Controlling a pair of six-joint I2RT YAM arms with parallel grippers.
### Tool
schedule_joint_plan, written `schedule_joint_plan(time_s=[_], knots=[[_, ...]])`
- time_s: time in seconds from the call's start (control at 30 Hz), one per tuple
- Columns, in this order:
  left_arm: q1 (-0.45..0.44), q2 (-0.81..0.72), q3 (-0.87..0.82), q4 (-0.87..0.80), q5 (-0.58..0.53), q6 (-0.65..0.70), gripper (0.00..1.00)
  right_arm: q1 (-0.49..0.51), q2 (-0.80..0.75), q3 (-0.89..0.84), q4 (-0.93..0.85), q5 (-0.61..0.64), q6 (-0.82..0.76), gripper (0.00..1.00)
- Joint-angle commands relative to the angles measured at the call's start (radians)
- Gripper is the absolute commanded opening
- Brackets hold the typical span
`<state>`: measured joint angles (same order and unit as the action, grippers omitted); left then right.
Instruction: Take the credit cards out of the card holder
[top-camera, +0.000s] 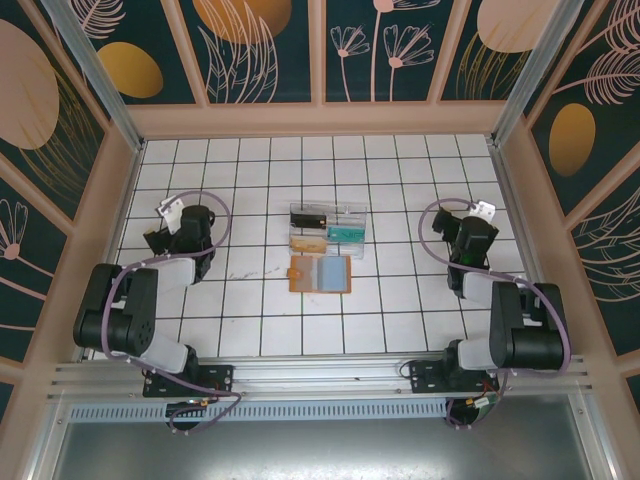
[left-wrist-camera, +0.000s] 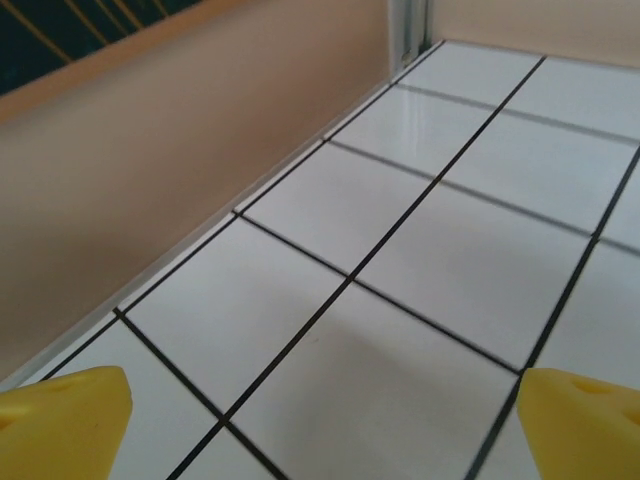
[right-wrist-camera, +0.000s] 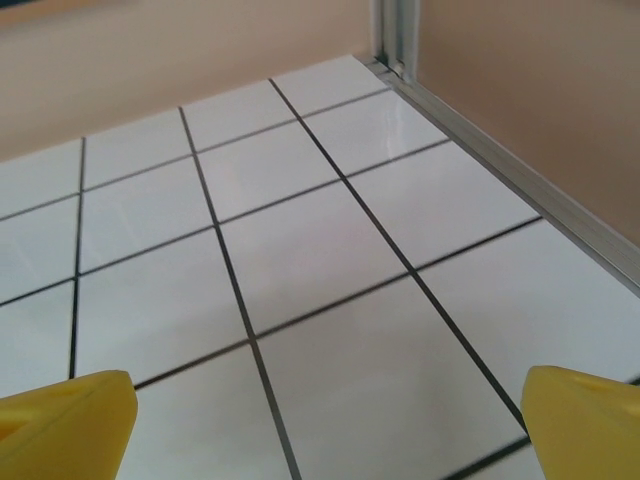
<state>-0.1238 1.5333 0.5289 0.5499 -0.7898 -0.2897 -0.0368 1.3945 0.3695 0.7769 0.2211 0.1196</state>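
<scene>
The card holder lies unfolded on the white tiles at the table's centre, tan-orange with pale blue-grey inner panels facing up. I cannot tell whether credit cards sit in its pockets. My left gripper is moving above the left side of the table, well away from the holder. In its wrist view the left gripper is open over bare tile. My right gripper is at the right side, equally far from the holder. In the right wrist view the right gripper is open with nothing between its yellow fingertips.
A clear compartmented tray stands just behind the card holder, with a black, a teal and a tan flat piece in it. Beige walls close in the table on the left, right and back.
</scene>
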Motion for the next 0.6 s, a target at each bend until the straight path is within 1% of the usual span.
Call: schedule_joint_plan(time_s=[0.0, 0.03, 0.07, 0.1, 0.17, 0.2, 0.27, 0.33, 0.37, 0.43, 0.57], knots=[[0.019, -0.021, -0.067, 0.299, 0.051, 0.086, 0.99, -0.011, 0.05, -0.025, 0.196, -0.086, -0.031, 0.99], [0.027, -0.025, -0.098, 0.371, 0.078, 0.09, 0.99, -0.011, 0.072, -0.031, 0.221, -0.107, -0.039, 0.99], [0.039, -0.024, -0.127, 0.419, 0.128, 0.095, 0.99, -0.011, 0.094, -0.043, 0.261, -0.126, -0.047, 0.99], [0.046, -0.025, -0.145, 0.455, 0.154, 0.101, 0.99, -0.007, 0.101, -0.046, 0.274, -0.15, -0.061, 0.99], [0.053, -0.035, -0.164, 0.48, 0.21, 0.112, 0.99, -0.008, 0.112, -0.045, 0.28, -0.247, -0.095, 0.99], [0.055, -0.039, -0.171, 0.492, 0.238, 0.12, 0.99, -0.008, 0.115, -0.051, 0.293, -0.265, -0.103, 0.99], [0.055, -0.049, -0.21, 0.555, 0.287, 0.144, 0.99, -0.007, 0.113, -0.085, 0.362, -0.262, -0.103, 0.99], [0.055, -0.055, -0.228, 0.582, 0.306, 0.151, 0.99, -0.007, 0.148, -0.138, 0.492, -0.261, -0.104, 0.99], [0.055, -0.053, -0.232, 0.592, 0.319, 0.156, 0.99, -0.004, 0.144, -0.144, 0.482, -0.261, -0.106, 0.99], [0.054, -0.044, -0.242, 0.621, 0.388, 0.184, 0.99, -0.005, 0.143, -0.135, 0.462, -0.259, -0.106, 0.99], [0.057, -0.044, -0.269, 0.666, 0.421, 0.19, 0.98, 0.002, 0.143, -0.134, 0.465, -0.25, -0.11, 0.99]])
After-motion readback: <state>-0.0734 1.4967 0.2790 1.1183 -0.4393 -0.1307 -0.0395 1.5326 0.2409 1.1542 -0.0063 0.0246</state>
